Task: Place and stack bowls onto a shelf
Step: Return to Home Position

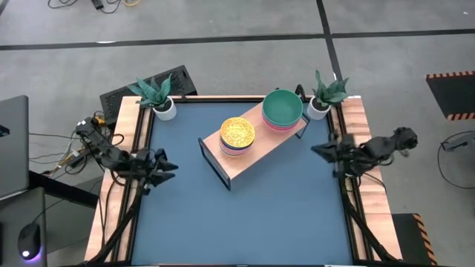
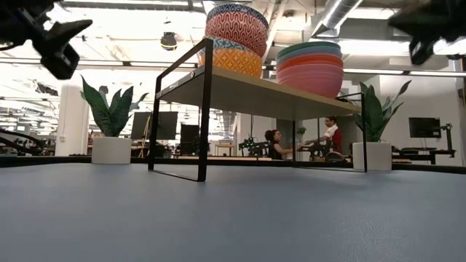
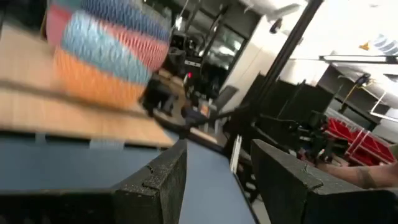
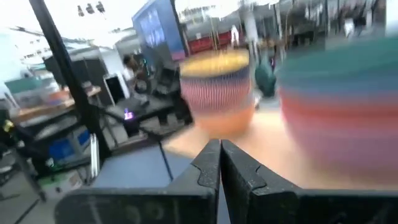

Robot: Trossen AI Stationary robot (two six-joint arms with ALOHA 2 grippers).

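Left gripper (image 1: 165, 167) sits over the left wooden rail of the blue tabletop (image 1: 245, 215), raised off the surface and holding nothing. Its jaws are apart, with a clear gap between the two dark fingers (image 3: 158, 180). Behind it, at the far left corner, stands a white plant pot (image 1: 165, 109). Ahead of these open jaws and well apart from them, the shelf (image 1: 261, 145) stands slantwise across the middle of the table, a light-wood board on a thin black frame. The end of the board nearer the left jaws carries a stack of small patterned bowls (image 1: 237, 135); the top one is yellow inside, with red-blue and orange patterns showing from the side in the low view (image 2: 237, 36). The end nearer the right jaws carries the larger stack (image 1: 283, 111), a teal green bowl on top of pink ones. The two stacks are near each other but do not touch. A second plant pot (image 1: 319, 107) stands at the far right corner, just beyond that end of the shelf. Right gripper (image 1: 318, 150) hangs over the right rail, raised, pointing in toward the shelf; its jaws are closed together on nothing, fingertips meeting (image 4: 220, 146), both stacks ahead of them. Two people (image 2: 331, 135) sit far back in the room.
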